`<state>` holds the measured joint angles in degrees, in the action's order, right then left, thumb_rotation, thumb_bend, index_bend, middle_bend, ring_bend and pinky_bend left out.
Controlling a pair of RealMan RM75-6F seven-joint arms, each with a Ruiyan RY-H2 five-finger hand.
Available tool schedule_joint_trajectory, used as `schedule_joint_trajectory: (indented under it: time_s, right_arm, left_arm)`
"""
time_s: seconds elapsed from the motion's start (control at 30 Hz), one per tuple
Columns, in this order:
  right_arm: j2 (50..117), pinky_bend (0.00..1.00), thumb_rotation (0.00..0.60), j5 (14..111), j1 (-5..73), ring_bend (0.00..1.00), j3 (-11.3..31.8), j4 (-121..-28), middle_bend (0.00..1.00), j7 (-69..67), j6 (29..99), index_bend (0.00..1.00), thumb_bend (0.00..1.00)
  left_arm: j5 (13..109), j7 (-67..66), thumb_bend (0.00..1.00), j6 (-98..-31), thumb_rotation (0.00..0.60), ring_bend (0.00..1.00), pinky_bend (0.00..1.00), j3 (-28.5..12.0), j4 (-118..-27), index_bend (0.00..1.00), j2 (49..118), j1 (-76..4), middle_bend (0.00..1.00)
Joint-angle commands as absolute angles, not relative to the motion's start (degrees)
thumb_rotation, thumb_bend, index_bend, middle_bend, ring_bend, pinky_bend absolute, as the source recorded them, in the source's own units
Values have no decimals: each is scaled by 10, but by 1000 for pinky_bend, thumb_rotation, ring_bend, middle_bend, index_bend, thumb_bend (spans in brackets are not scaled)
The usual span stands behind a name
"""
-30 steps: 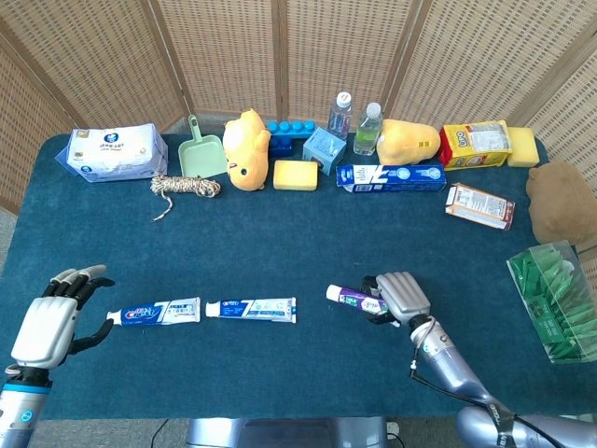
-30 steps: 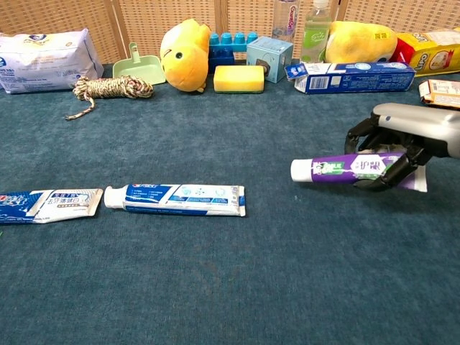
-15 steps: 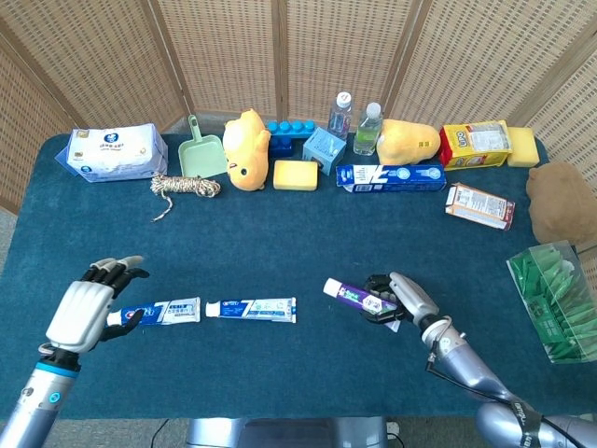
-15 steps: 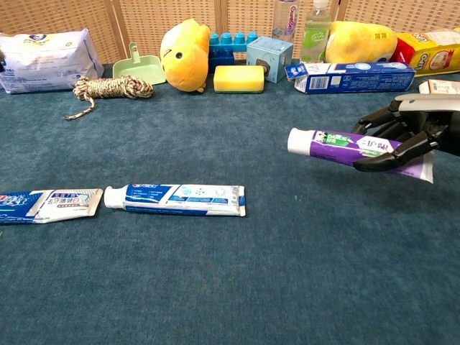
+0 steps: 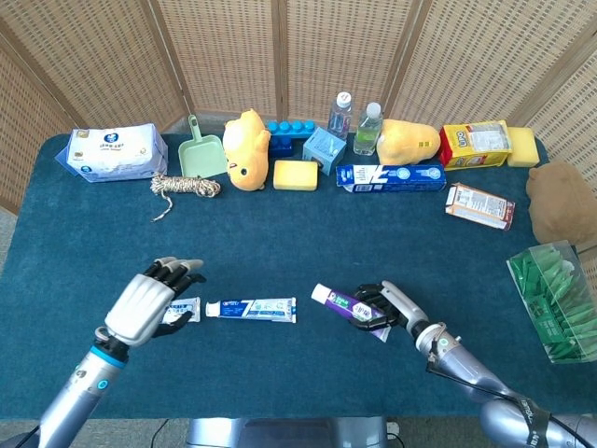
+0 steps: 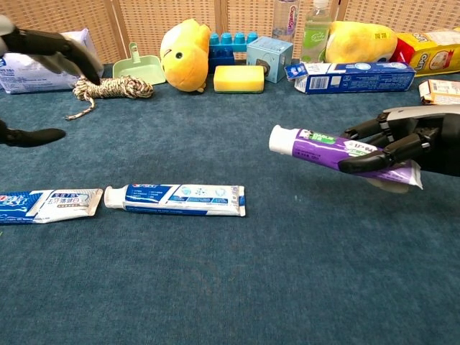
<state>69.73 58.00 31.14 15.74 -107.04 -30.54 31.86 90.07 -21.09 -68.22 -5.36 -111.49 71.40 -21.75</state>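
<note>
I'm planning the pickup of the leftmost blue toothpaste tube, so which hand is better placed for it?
Probably the left hand: it hovers open right over the leftmost blue toothpaste tube and holds nothing. The right hand already grips the purple toothpaste tube and sits further away, beyond the middle blue tube.

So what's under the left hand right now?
The left hand hovers open over a blue-and-white toothpaste tube lying flat on the blue table. In the head view it covers most of that tube; only the crimped end shows.
</note>
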Motion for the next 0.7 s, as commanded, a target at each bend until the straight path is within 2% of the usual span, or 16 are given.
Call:
schedule_joint_trajectory:
  time_s: [0.03,0.27,0.6,0.7]
  right_arm:
    - [690,801,600,573,318,714,163,-1080,747,-328,295,904,375]
    - [690,802,600,580,323,714,164,-1082,747,-336,285,903,377]
    - [706,802,600,549,325,714,153,-1077,747,-323,322,903,378]
    - [722,801,600,572,321,715,142,-1065,747,-284,367,903,379]
  left_arm:
    - [914,-223,262,-673,600,231,226,-57,-1099,273,737,-235,226]
    - [910,-228,262,-666,600,232,229,-59,-1089,267,765,-252,225]
    - [894,-229,261,-685,600,235,229,-51,-1097,266,755,-243,226]
    - [876,-222,262,-691,600,239,231,-50,-1103,266,751,-237,228]
